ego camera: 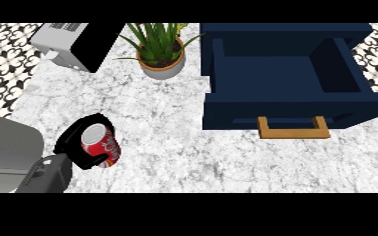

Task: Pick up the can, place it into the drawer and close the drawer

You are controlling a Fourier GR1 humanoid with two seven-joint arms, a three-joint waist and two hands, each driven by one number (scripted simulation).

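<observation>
Marble surface (170,130); open navy drawer (221,115) at right, wooden handle (293,134) in front. Potted plant (159,50) at back. Lower left, left hand (71,142) curled round red soda can (102,142), well apart from drawer.

Bright, even light falls across the pale counter (162,105).

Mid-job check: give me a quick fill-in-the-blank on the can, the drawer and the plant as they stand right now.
1. The left hand is curled round a ____ can.
2. The navy drawer stands ____, with the can not yet in it.
3. In the head view, the potted plant stands to the ____ of the drawer.

Missing words: red; open; left.
</observation>
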